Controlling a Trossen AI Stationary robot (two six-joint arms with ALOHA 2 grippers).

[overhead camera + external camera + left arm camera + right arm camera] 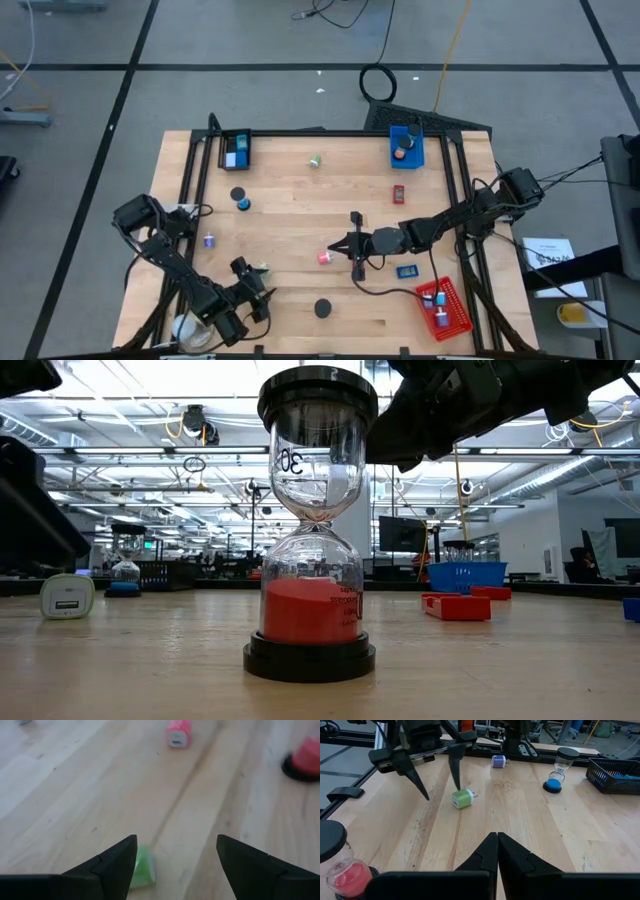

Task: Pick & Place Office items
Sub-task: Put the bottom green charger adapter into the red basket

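A small green plug block (462, 798) lies on the wooden table near its front left; in the left wrist view the green plug block (143, 866) shows half hidden by one finger. My left gripper (441, 792) slants down over it, open, with one fingertip (457, 784) right at the block's far edge. My right gripper (496, 845) waits shut over the table's middle (355, 245), holding nothing. A pink plug block (178, 732) lies between the two grippers. My left gripper has one fingertip (120, 865) right at the green block's side. I cannot tell whether it touches. The block lies flat on the table.
A red-sand hourglass (310, 600) stands near the front edge, a blue-sand hourglass (555, 775) and a purple block (498, 761) at the left. A black tray (236, 150), a blue tray (406, 145) and a red tray (445, 305) hold items. Bare wood lies around the green block.
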